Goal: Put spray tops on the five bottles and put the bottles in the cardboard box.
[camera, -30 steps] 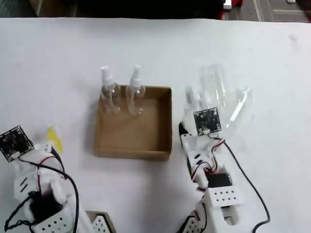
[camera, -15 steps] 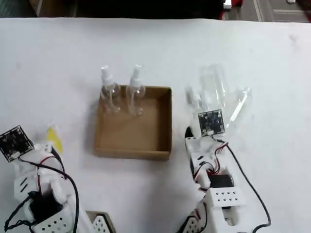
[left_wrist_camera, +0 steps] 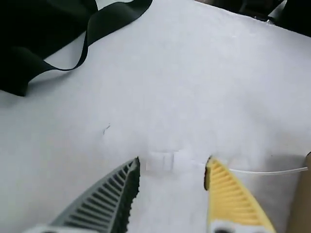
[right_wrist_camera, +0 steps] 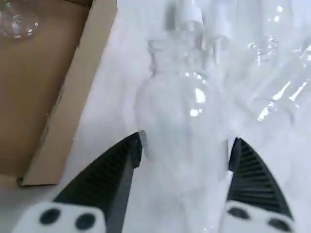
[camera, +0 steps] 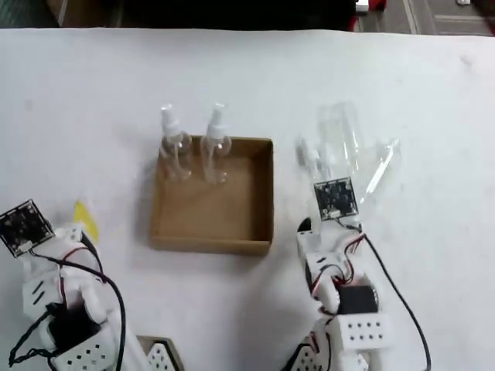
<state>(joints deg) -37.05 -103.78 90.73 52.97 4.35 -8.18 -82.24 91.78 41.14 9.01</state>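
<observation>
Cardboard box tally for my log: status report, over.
Left claw open over white table; right claw open around lying clear plastic bottle. Two spray-topped bottles upright in brown cardboard box. More clear bottles crowd alongside.

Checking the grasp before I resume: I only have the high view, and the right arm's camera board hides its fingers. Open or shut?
Observer: Open. In the right wrist view the right gripper has its fingers spread either side of a clear bottle lying on the table.
Operator: Touching it?
Observer: The tips flank its body, not its neck. I cannot tell whether they touch it.
Operator: Left arm?
Observer: The left gripper is open too, over the table, with a small white piece, likely a spray top, lying between its tips.
</observation>
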